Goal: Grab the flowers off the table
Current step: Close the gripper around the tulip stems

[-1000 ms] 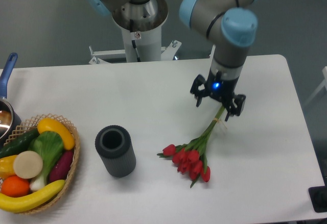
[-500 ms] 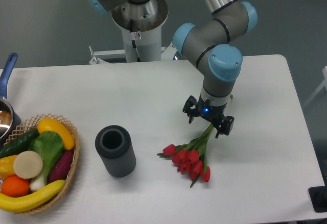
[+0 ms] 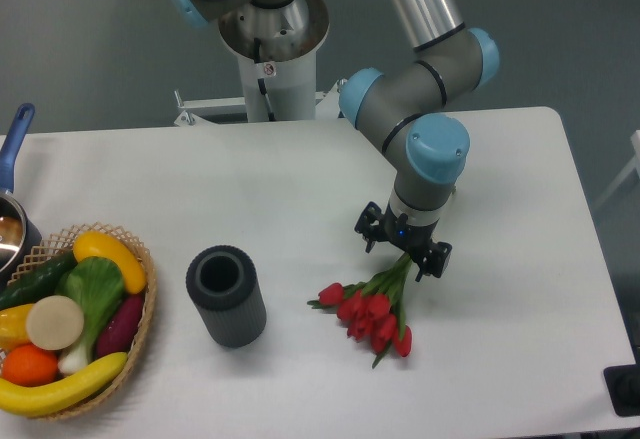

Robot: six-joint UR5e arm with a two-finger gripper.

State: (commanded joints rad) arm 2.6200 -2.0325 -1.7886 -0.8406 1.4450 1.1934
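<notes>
The flowers (image 3: 373,311), a bunch of red tulip buds on green stems, lie on the white table (image 3: 300,179) right of centre, buds toward the front. My gripper (image 3: 403,252) hangs directly over the upper part of the stems, low above the table, with its two fingers spread open on either side of the stems. The far ends of the stems are hidden under the gripper. Nothing is held.
A dark grey cylinder cup (image 3: 226,295) stands left of the flowers. A wicker basket (image 3: 140,319) of vegetables and fruit sits at the front left, with a blue-handled pot (image 3: 12,209) behind it. The robot base (image 3: 270,49) is at the back.
The gripper has moved forward and left along the stems and come down lower over them. The flowers have not moved.
</notes>
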